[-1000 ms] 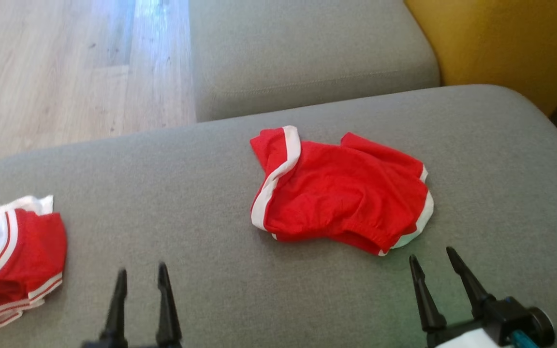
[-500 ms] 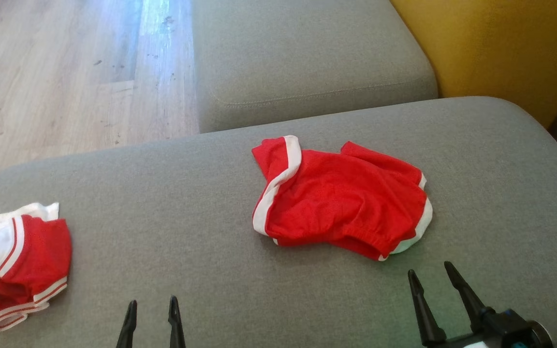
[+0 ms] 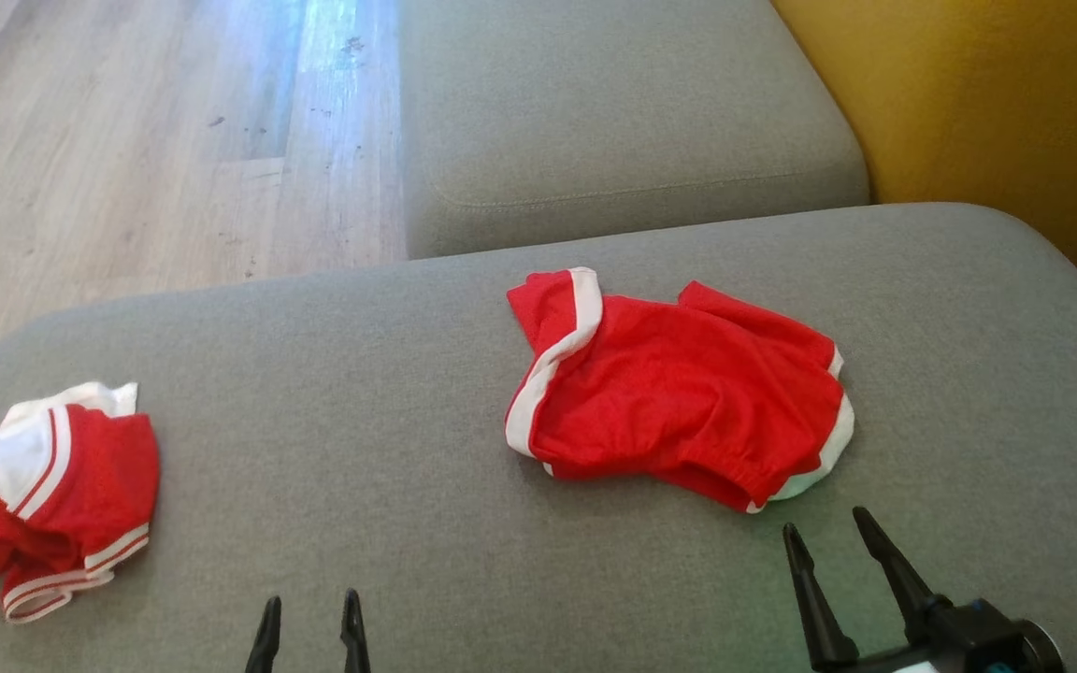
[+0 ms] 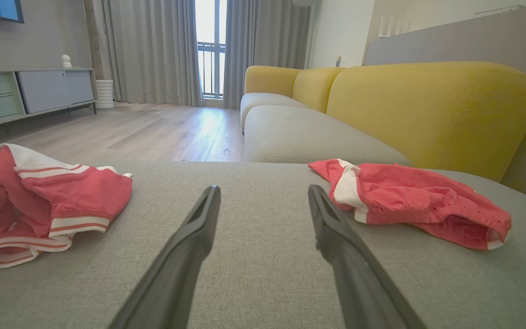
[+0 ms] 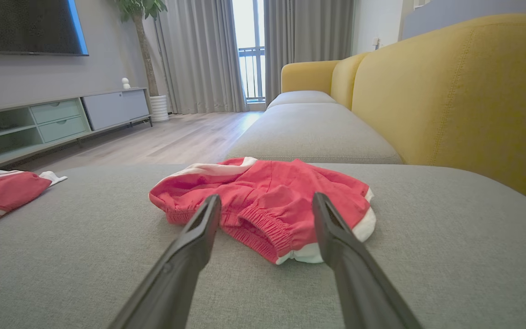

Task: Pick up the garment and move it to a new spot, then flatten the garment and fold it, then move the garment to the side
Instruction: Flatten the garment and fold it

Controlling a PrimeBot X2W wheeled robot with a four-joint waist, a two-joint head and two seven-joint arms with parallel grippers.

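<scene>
Crumpled red white-trimmed shorts (image 3: 679,383) lie on the grey fabric sofa cushion (image 3: 389,374), at eleven o'clock from the right gripper (image 3: 825,522). It and the left gripper (image 3: 311,599), at the shorts' eight o'clock, gape empty.

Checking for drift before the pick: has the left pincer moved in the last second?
Yes. The left pincer has drawn back toward the robot: against the striped garment, its tips sat mid-height before, now near its lower hem.
</scene>
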